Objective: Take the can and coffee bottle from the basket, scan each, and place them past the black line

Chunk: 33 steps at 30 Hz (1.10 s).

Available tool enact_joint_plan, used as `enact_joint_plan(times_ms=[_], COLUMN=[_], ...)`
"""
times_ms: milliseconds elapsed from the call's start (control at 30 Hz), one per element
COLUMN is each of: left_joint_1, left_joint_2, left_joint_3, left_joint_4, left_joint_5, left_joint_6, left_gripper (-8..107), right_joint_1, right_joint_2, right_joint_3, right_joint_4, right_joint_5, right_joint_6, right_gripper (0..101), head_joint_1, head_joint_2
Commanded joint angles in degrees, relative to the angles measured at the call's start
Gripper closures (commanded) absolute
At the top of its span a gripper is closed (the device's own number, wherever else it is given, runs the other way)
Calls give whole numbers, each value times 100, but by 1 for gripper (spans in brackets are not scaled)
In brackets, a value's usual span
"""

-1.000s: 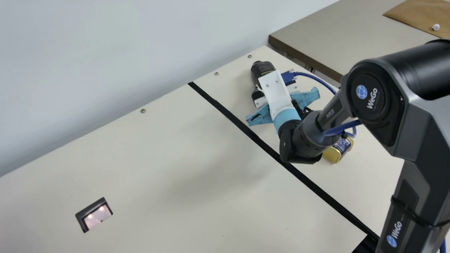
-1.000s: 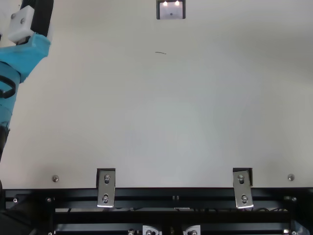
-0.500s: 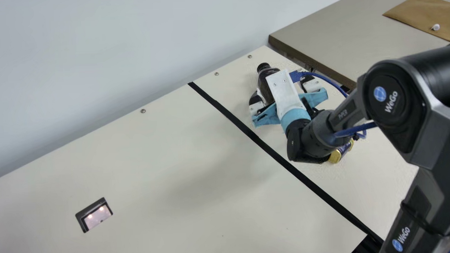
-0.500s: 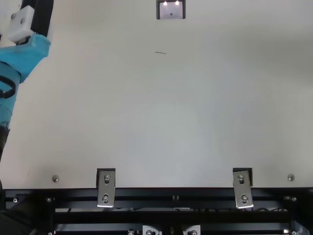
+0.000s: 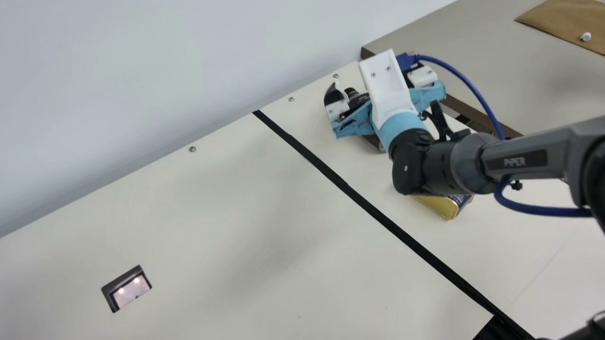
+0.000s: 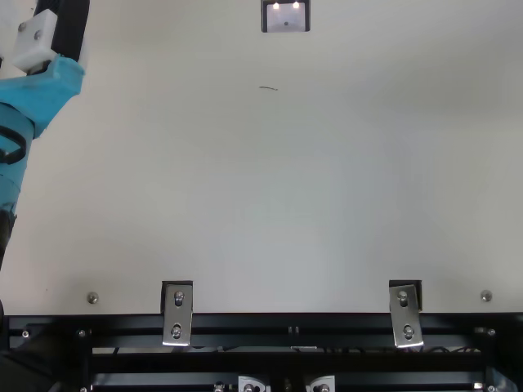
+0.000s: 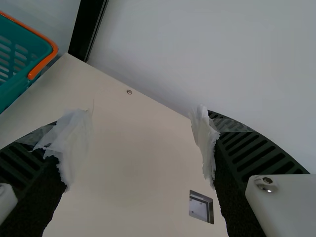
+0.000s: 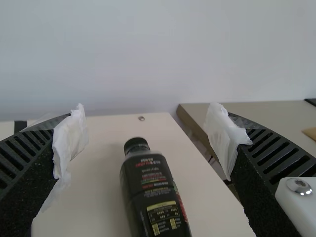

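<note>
Placement status: both items lay past the black line, on the side of it away from the scanner window. The coffee bottle rested on its side on the table; the can lay near it, partly behind your right arm.

Gripper status: your right gripper was open above the bottle, fingers well apart to either side and clear of it. Your left gripper was also open, holding nothing, with the basket ahead of it.

Progress: removal and placement appeared complete for both items. You could not confirm either scan from these views. Provided both had registered, only retracting the right arm remained; avoid nudging the bottle, which could roll.
</note>
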Motion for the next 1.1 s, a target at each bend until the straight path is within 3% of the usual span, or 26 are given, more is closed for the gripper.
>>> enact_joint_plan(times_ms=[0,267,633,1067], left_joint_1=[0,0,0,0], left_joint_2=[0,0,0,0], left_joint_3=[0,0,0,0], left_joint_4=[0,0,0,0], left_joint_5=[0,0,0,0], left_joint_6=[0,0,0,0], left_gripper=[9,9,9,9], right_joint_1=[37,280,642,1181], right_joint_2=[-257,-871,-1475,-1939], right_joint_3=[-91,-390,-671,-905], right_joint_4=[31,24,-295,-1007], right_joint_5=[359,1293,2585,3560], right_joint_6=[-18,-62,361,1268], right_gripper=[0,0,0,0], head_joint_1=[-221,-236,-314,-426], head_joint_2=[-126,93,1301,2146])
